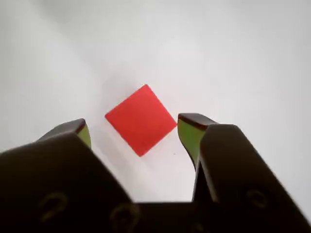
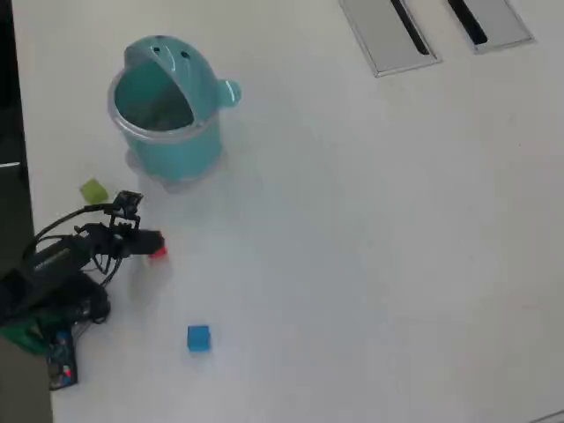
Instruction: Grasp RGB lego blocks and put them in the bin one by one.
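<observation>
In the wrist view a red block [image 1: 141, 120] lies flat on the white table, turned like a diamond, between the two tips of my gripper [image 1: 136, 127]. The jaws stand wide apart on either side of it and touch nothing. The overhead view shows my gripper [image 2: 155, 246] over the red block [image 2: 159, 253], which peeks out at its tip. A yellow-green block [image 2: 93, 190] lies behind the arm at the left. A blue block [image 2: 198, 338] sits nearer the front. The teal bin [image 2: 163, 110] stands upright at the upper left, with nothing visible inside.
Two flat grey panels [image 2: 388, 33] with black slots lie at the top right of the overhead view. The arm's base [image 2: 44, 304] sits at the table's left edge. White table surface stretches to the right.
</observation>
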You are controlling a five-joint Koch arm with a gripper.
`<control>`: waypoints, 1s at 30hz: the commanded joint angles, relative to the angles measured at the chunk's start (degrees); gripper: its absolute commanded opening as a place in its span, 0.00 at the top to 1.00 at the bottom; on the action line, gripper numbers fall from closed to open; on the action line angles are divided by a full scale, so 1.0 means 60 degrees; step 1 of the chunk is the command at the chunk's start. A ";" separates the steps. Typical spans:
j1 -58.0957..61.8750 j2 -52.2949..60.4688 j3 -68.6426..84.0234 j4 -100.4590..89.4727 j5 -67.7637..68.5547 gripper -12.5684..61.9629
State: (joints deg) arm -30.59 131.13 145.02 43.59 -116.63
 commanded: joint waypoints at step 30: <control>-0.0029 -0.2153 0.0220 -0.2051 -0.0161 0.41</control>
State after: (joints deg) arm -30.23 118.21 147.74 33.84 -117.33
